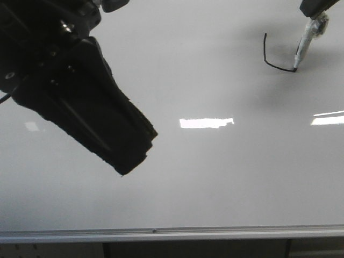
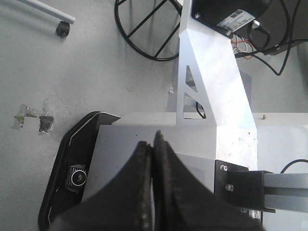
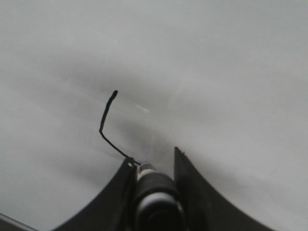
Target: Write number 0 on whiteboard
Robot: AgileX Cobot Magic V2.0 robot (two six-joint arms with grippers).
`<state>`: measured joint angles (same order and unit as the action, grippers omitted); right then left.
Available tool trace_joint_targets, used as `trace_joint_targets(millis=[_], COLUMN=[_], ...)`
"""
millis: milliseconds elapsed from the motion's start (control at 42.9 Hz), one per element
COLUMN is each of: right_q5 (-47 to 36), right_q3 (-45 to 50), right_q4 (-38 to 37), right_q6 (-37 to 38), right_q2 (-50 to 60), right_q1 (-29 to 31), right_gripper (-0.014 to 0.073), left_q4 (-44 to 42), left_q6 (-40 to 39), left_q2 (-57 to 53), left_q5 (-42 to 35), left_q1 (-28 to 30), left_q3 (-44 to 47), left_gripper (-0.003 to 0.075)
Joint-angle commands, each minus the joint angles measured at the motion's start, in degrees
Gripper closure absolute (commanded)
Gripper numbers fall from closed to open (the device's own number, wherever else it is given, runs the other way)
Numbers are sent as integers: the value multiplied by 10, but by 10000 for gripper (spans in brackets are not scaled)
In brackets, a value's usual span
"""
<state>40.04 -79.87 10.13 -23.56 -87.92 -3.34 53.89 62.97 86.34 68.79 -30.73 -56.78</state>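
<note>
left gripper (image 1: 131, 161): parked low over the left half of the whiteboard (image 1: 215, 183), doing nothing. In its wrist view the fingers (image 2: 144, 192) are pressed together with nothing between them. Only worry we see: it's a big dark lump in the front view, and if the loop wanders that way it'd block our look at the ink.

number 0 (image 1: 274, 56): up in the far right corner of the front view, well clear of the silver bottom rail (image 1: 161, 233). Right now it's only a thin black L, one side going down and a bottom edge running to the pen tip, slightly wobbly. Open on the top and right, so we'd call it under half done.

marker (image 1: 303, 45): tip is sitting on the board right at the end of the stroke.

right gripper (image 3: 154, 187): clamped round the marker barrel, fingers (image 3: 118, 202) hugging both sides in the wrist view.

what could bite us: two corners are left, plus closing the loop. If the tip lifts off even a bit we get a gap in the line; press too hard and the pen could twist in the grip and smear the turn. Biggest risk, we reckon, is missing the start point (image 3: 113, 94) and ending up with a spiral or a leftover tail instead of a clean closed 0.
</note>
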Motion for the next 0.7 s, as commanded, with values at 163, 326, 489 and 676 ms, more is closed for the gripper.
trace_joint_targets(millis=[163, 326, 489, 676], right_q5=[-68, -78, -89, -111], right_q3=[-50, -74, -83, -83], right_q4=[-10, -9, -5, 25], right_q6=[4, 4, 4, 4], right_q2=[25, 25, 24, 24], right_q1=[5, 5, 5, 5], right_gripper=[661, 661, 661, 661], left_q4=[37, 37, 37, 37], left_q6=[0, 0, 0, 0], left_q2=[-23, -23, -23, -23], left_q5=[13, 13, 13, 13], left_q1=[-3, -3, -3, -3], left_q3=[-16, -16, -16, -16], left_gripper=[740, 740, 740, 740])
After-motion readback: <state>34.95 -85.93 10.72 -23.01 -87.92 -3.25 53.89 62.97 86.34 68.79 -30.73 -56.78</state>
